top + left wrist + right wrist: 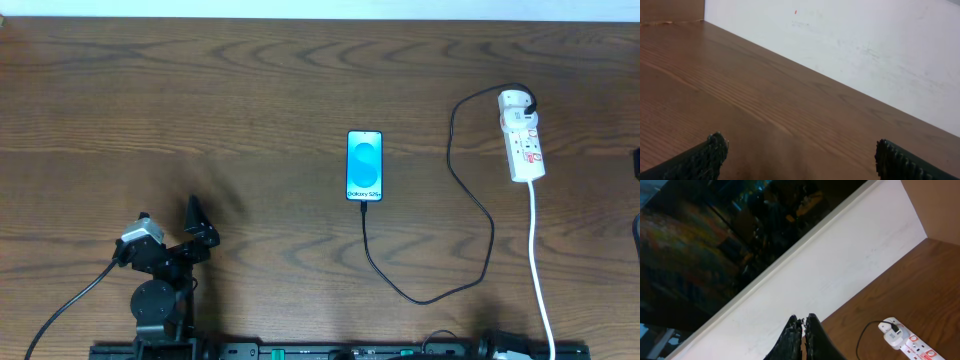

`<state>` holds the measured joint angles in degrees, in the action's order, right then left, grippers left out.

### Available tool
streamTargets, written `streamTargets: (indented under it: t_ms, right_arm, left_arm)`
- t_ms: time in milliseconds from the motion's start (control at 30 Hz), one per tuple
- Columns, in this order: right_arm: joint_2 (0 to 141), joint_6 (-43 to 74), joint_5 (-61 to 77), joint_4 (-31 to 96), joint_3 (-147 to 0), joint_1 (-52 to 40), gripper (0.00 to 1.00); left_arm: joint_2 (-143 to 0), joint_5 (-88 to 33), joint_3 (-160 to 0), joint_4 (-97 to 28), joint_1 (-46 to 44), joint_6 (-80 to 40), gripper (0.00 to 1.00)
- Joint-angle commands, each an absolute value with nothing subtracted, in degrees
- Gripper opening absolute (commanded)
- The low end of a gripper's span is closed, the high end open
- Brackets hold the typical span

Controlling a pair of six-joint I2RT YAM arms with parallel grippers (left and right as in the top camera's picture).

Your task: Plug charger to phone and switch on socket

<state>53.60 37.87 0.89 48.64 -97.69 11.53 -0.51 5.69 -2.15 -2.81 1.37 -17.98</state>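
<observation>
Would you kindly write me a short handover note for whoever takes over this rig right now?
Left gripper: open and empty, over bare table at the near left.
Right gripper: shut on nothing, with the socket low in its view.
Phone: flat mid-table, screen lit.
Charger: the cable reaches the phone's bottom edge and looks plugged in. Its other end goes into the far end of the socket.
Done: charger into phone, as far as the overhead view shows.
Left: switch on the socket. The switch position cannot be read from these views, so check it first.
</observation>
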Motion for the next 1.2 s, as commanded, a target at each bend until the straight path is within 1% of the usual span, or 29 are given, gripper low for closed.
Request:
streamTargets:
  t_ms: [0,133,400,767,967,1100,1133,1167]
  right_arm:
    - [53.5,36.8,1.3,48.7,-97.4,11.1,0.04]
    - [53.5,36.7,1.2,48.6,-97.4,11.1,0.06]
    - [53.5,36.8,1.3,48.9,-97.4,11.1,0.05]
    - [52.1,36.8,2.3,48.9,-97.4,11.1,0.06]
    - [50.8,36.4,2.2,48.7,-97.4,6.9,0.07]
    - [50.4,36.8,6.3,48.2,-97.4,3.8,0.06]
    - [50.3,36.8,8.3,47.5,-97.4,2.1,0.09]
    - [50.2,36.8,9.0,46.7,-97.4,0.4,0.22]
  left_arm:
    - [-0.7,5.1,-0.2,-3.6,1.6,-17.6,0.96]
    - [-1.0,5.2,-0.2,-3.6,1.6,-17.6,0.96]
    - [-1.0,5.2,-0.2,-3.6,1.6,-17.6,0.96]
    - [-0.1,5.2,-0.2,-3.6,1.7,-17.6,0.96]
    - [-0.2,5.2,-0.2,-3.6,1.7,-17.6,0.96]
    - [-0.2,5.2,-0.2,-3.6,1.7,-17.6,0.96]
    - [-0.2,5.2,-0.2,-3.6,1.7,-17.6,0.96]
    - [-0.2,5.2,-0.2,-3.6,1.7,-17.6,0.96]
